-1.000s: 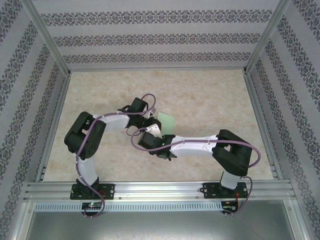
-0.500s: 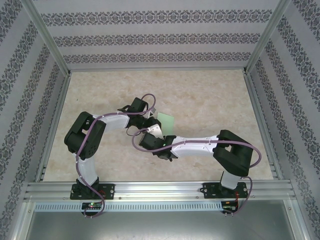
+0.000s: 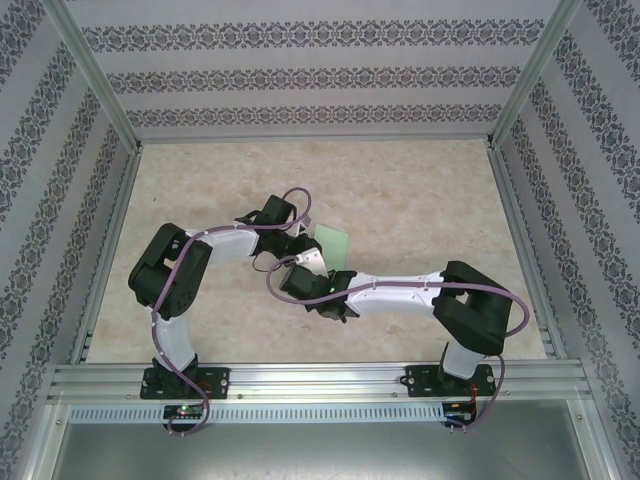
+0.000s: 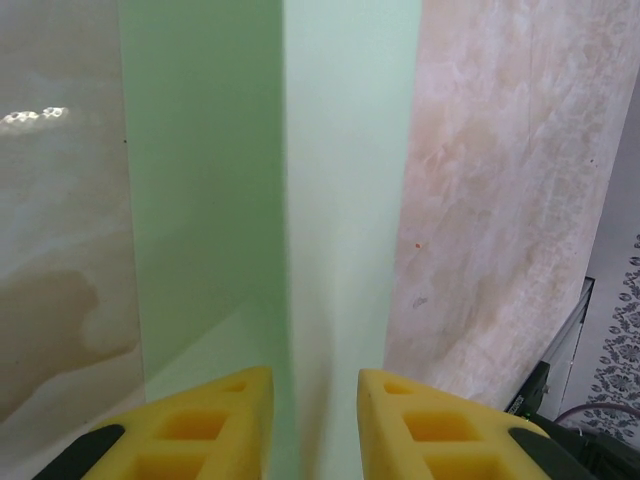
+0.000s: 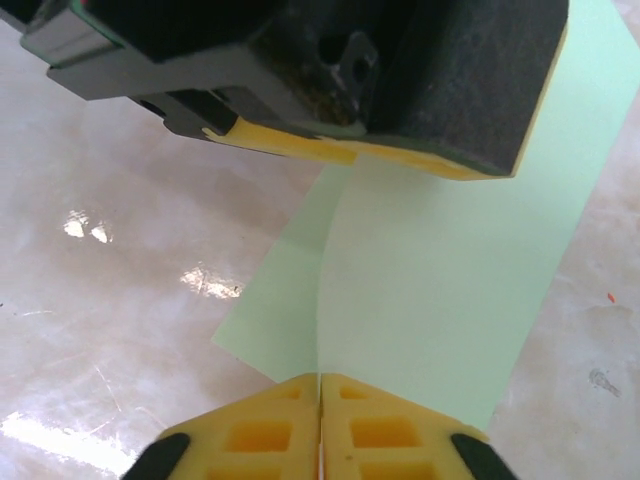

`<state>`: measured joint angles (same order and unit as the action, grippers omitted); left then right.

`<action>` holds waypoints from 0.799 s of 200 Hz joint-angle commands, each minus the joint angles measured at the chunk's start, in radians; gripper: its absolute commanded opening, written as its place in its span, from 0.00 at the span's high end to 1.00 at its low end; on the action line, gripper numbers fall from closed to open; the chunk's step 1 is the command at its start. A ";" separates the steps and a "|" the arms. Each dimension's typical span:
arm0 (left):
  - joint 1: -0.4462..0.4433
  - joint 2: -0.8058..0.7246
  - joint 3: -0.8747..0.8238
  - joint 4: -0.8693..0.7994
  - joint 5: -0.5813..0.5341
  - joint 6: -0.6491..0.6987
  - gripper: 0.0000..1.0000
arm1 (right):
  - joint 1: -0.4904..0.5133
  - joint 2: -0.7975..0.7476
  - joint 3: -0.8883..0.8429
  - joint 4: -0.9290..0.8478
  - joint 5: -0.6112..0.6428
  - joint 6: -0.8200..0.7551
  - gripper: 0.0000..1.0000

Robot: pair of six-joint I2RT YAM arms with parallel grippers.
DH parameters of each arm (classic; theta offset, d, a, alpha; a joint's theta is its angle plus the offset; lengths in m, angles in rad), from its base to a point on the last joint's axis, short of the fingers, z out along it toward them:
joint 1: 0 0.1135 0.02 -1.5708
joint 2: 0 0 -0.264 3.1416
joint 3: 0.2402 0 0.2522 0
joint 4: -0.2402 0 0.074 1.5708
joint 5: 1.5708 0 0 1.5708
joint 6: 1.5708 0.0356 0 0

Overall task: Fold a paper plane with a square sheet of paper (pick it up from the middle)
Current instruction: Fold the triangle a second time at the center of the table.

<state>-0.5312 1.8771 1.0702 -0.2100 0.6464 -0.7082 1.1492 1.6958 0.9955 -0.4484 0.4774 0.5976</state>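
Left end effector (image 4: 312,378) holds its jaws apart and right end effector (image 5: 320,380) pinches the green sheet (image 5: 440,290) over marbled table (image 3: 420,190) (patterned walls (image 3: 300,75) around).

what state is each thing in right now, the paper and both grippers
square sheet of paper, creased down its middle, not yet a plane
left gripper, jaws a little apart with the paper's crease running between them, grip unclear
right gripper, shut on the near edge of the paper at the crease
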 commanded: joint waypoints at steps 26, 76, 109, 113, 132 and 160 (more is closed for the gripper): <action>0.000 -0.009 0.030 -0.029 -0.009 0.027 0.70 | -0.029 -0.031 -0.026 0.040 -0.059 -0.016 1.00; 0.000 -0.033 0.037 -0.071 -0.066 0.040 0.63 | -0.086 -0.061 -0.081 0.129 -0.206 -0.033 1.00; 0.005 -0.088 0.035 -0.116 -0.191 0.040 0.52 | -0.159 -0.092 -0.160 0.274 -0.381 -0.026 1.00; 0.006 -0.093 0.036 -0.123 -0.203 0.040 0.52 | -0.169 -0.094 -0.167 0.289 -0.406 -0.028 1.00; 0.011 -0.118 0.029 -0.133 -0.242 0.041 0.52 | -0.215 -0.098 -0.185 0.333 -0.500 -0.025 1.00; 0.010 -0.147 0.011 -0.133 -0.251 0.040 0.56 | -0.284 -0.098 -0.211 0.391 -0.620 -0.023 1.00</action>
<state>-0.5304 1.7733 1.0748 -0.3122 0.4423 -0.6853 0.9100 1.6218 0.8101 -0.1619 0.0059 0.5766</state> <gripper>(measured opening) 0.454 0.040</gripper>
